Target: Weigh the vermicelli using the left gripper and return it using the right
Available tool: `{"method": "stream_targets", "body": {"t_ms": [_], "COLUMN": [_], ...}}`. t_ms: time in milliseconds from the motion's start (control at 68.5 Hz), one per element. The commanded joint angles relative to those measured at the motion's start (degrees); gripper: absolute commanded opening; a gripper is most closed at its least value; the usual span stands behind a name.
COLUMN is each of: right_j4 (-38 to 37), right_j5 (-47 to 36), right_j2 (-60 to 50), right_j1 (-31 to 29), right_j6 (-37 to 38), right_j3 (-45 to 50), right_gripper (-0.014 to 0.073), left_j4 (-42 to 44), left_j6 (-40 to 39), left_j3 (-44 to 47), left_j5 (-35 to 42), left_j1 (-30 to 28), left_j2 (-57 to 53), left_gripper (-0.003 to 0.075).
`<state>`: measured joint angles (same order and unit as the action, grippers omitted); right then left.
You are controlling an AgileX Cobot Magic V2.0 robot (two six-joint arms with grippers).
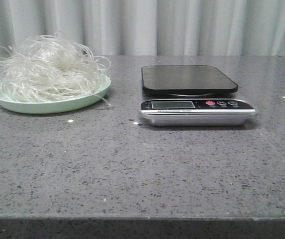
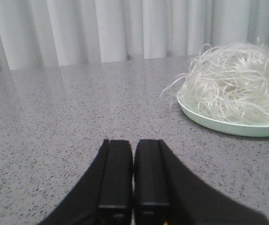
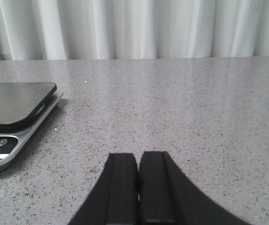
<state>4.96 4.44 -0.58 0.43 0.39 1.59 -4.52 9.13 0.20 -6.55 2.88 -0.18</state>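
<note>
The vermicelli [image 1: 47, 64], a loose whitish tangle, lies heaped on a pale green plate [image 1: 57, 105] at the table's far left. It also shows in the left wrist view [image 2: 235, 82] on the plate [image 2: 204, 118]. A kitchen scale [image 1: 194, 94] with a bare black platform [image 1: 187, 78] stands right of the plate; it shows in the right wrist view too [image 3: 12, 117]. My left gripper [image 2: 133, 143] is shut and empty, low over the table, short of the plate. My right gripper [image 3: 138, 156] is shut and empty, beside the scale. Neither gripper shows in the front view.
The grey speckled table [image 1: 132, 164] has its front edge near the bottom of the front view. A pale curtain [image 1: 182, 25] hangs behind the table. A few stray crumbs [image 1: 70, 120] lie in front of the plate.
</note>
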Motion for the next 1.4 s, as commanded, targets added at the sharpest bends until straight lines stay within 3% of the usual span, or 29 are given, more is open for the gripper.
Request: {"method": "stream_targets", "body": {"t_ms": [0, 1065, 1386], "right_j4": [-0.5, -0.5, -0.5], "right_j5": [-4.4, -4.4, -4.4], "right_j2": [-0.9, -0.9, -0.9], "right_j1": [-0.1, -0.1, -0.1], "right_j6": [-0.4, -0.4, -0.4], "right_j3": [-0.4, -0.4, -0.4], "right_gripper": [0.0151, 0.0151, 0.0151], "left_j4": [-0.6, -0.6, -0.6], "left_j6": [-0.6, -0.6, -0.6], "left_j3": [0.4, 0.4, -0.6], "left_j5": [4.7, 5.9, 23.2], "left_j1": [0.1, 0.1, 0.1], "left_j2": [-1.2, -1.2, -1.2], "left_gripper": [0.0137, 0.0137, 0.0137]}}
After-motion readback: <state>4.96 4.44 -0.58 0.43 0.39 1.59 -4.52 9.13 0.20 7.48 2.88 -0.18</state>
